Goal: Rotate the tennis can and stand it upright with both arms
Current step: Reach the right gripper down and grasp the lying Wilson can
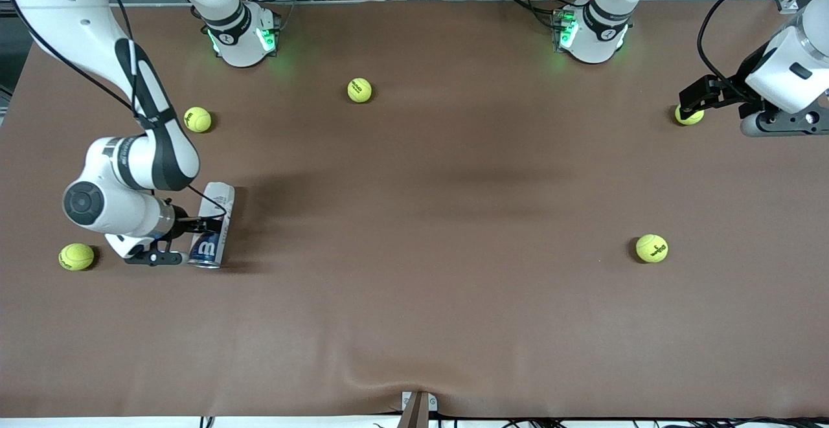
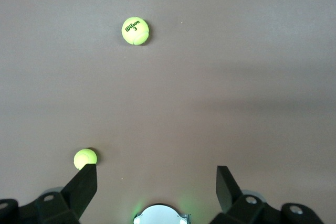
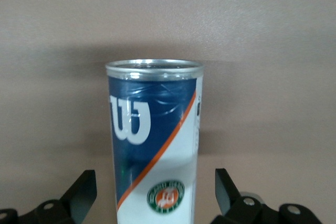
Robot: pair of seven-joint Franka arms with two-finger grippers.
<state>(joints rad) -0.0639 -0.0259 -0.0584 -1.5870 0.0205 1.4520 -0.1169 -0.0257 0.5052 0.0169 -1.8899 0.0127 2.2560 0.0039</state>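
Observation:
The tennis can (image 1: 210,224) lies on its side on the brown table toward the right arm's end, with its metal rim end nearer the front camera. In the right wrist view the tennis can (image 3: 155,145) shows its dark-blue and white label with a white "W". My right gripper (image 1: 206,226) is low at the can's middle, and in its own view the right gripper (image 3: 156,182) is open with a finger on each side of the can and a gap at both. My left gripper (image 1: 688,105) is open and empty high above the left arm's end of the table. It also shows in the left wrist view (image 2: 156,174).
Several yellow-green tennis balls lie about: one (image 1: 76,256) close to the right arm's wrist, one (image 1: 197,119) farther from the front camera than the can, one (image 1: 359,90) near the bases and one (image 1: 651,248) toward the left arm's end. The left wrist view shows two balls (image 2: 135,30) (image 2: 85,158).

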